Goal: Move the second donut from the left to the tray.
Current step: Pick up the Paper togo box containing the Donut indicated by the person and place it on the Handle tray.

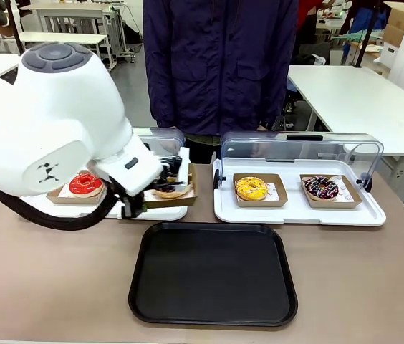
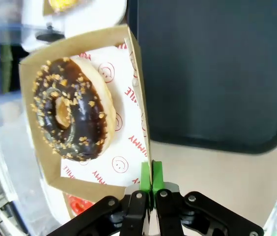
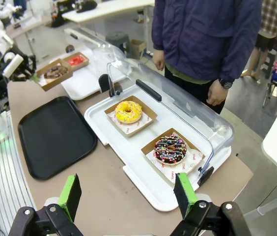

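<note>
White tables (image 1: 359, 93) stood behind the brown worktop (image 1: 51, 287), on a grey floor (image 3: 249, 105) under even indoor light.

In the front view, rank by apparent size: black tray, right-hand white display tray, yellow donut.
1. black tray, largest, though nearer the camera
2. right-hand white display tray
3. yellow donut, clearly smallest

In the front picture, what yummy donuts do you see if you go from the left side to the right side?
Red-glazed donut → chocolate donut with crumb sprinkles, partly hidden behind the left arm → yellow donut → dark donut with coloured sprinkles. Each sits in its own little cardboard tray.
</note>
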Robot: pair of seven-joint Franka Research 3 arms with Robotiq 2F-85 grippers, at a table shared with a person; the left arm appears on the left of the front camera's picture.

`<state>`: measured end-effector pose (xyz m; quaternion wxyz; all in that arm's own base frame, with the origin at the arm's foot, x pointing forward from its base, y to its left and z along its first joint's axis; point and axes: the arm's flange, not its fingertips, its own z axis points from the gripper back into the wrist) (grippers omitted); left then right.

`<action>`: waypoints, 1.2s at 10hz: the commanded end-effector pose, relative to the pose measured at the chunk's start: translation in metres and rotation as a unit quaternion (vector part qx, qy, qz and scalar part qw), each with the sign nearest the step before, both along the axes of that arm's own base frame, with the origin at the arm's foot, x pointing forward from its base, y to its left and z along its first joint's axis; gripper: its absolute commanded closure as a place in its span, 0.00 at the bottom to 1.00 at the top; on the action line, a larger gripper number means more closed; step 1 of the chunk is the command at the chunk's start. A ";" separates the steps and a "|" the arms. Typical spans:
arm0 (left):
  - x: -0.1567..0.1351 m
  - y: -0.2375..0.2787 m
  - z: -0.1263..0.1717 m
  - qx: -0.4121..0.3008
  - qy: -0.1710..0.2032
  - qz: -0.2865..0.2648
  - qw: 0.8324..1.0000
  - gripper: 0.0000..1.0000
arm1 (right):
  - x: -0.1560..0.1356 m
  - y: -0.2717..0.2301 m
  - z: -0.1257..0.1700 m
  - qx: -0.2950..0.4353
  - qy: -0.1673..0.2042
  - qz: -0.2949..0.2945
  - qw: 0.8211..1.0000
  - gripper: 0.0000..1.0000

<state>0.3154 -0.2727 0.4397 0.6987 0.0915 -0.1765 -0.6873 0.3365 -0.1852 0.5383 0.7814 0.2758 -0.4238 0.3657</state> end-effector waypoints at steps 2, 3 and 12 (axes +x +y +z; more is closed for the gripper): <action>-0.037 -0.052 -0.005 -0.015 0.006 -0.005 1.000 0.98 | 0.003 0.000 0.002 0.008 -0.018 0.004 1.000 0.00; -0.049 -0.068 -0.010 -0.012 0.009 -0.008 1.000 0.98 | 0.003 0.000 0.002 0.008 -0.018 0.004 1.000 0.00; -0.073 -0.101 -0.095 0.026 0.016 -0.014 0.999 0.98 | 0.003 0.000 0.002 0.008 -0.018 0.004 1.000 0.00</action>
